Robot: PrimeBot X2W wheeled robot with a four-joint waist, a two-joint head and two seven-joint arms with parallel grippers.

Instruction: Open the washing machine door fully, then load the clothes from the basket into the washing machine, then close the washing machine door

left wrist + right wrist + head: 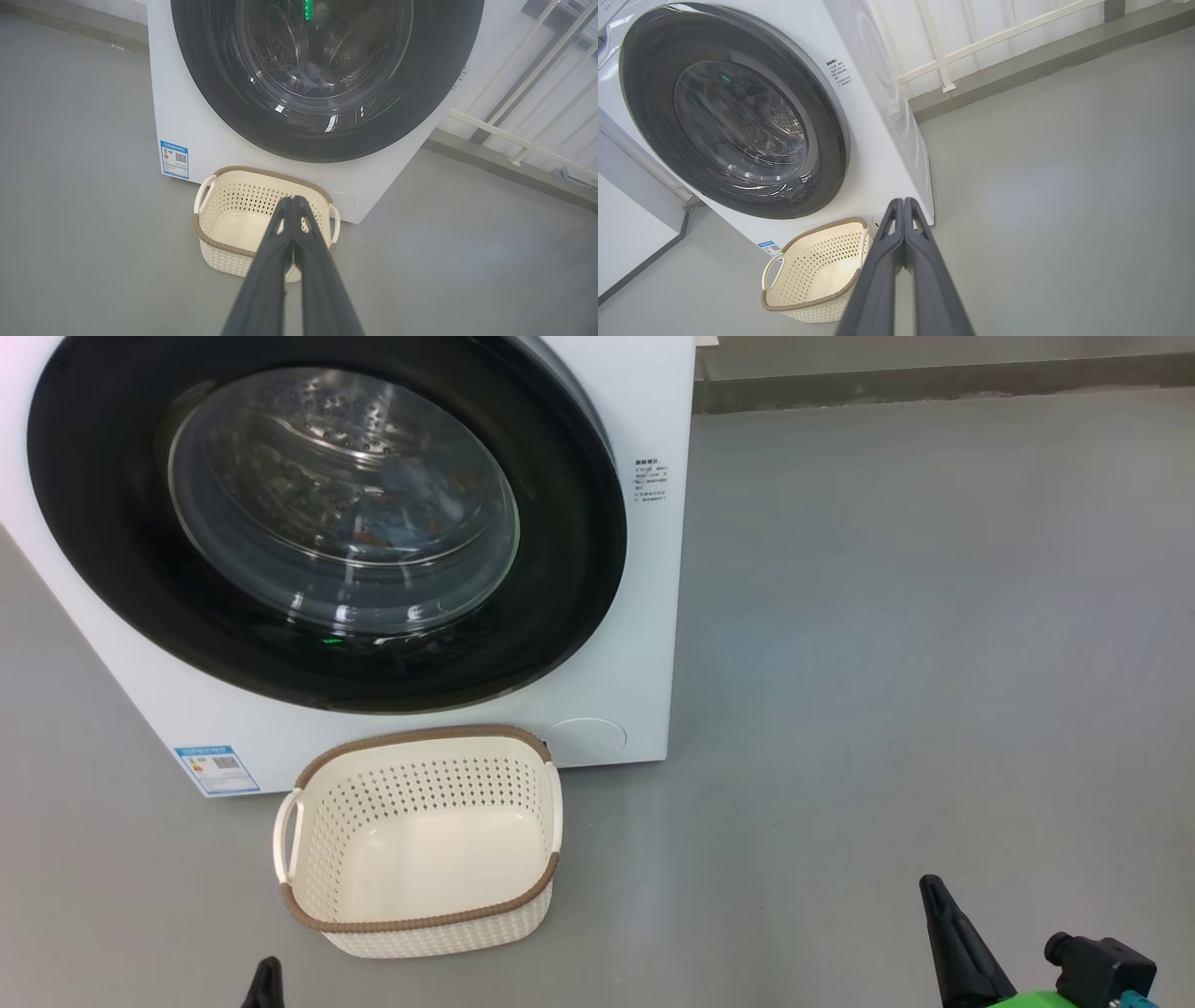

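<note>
The machine [649, 635] stands on the grey floor [887, 663] close to the floor's far edge, its front turned to the robot. Its door [93, 523] lies shut against that front; in the right wrist view the black ring looks flush, with no gap to be seen, though whether the latch has caught cannot be told. The basket [420, 924] sits upright on the floor just before the machine's lower front, below the door, and it is bare inside. The clothes [306, 77] show dimly through the glass, a bluish heap low in the drum.

The left claw [293, 201] hangs above the floor on the near side of the basket, well back from the door, its fingers pressed together on nothing. The right claw [903, 203] is likewise pressed together and empty, off to the right of the basket and apart from the machine.

By my reading all three steps are done: door shut, load inside, basket emptied. What is left is small: to make sure of the latch. If it has not caught, a firm push with a closed claw on the black ring would serve; otherwise the arms need only rest clear of the machine
</note>
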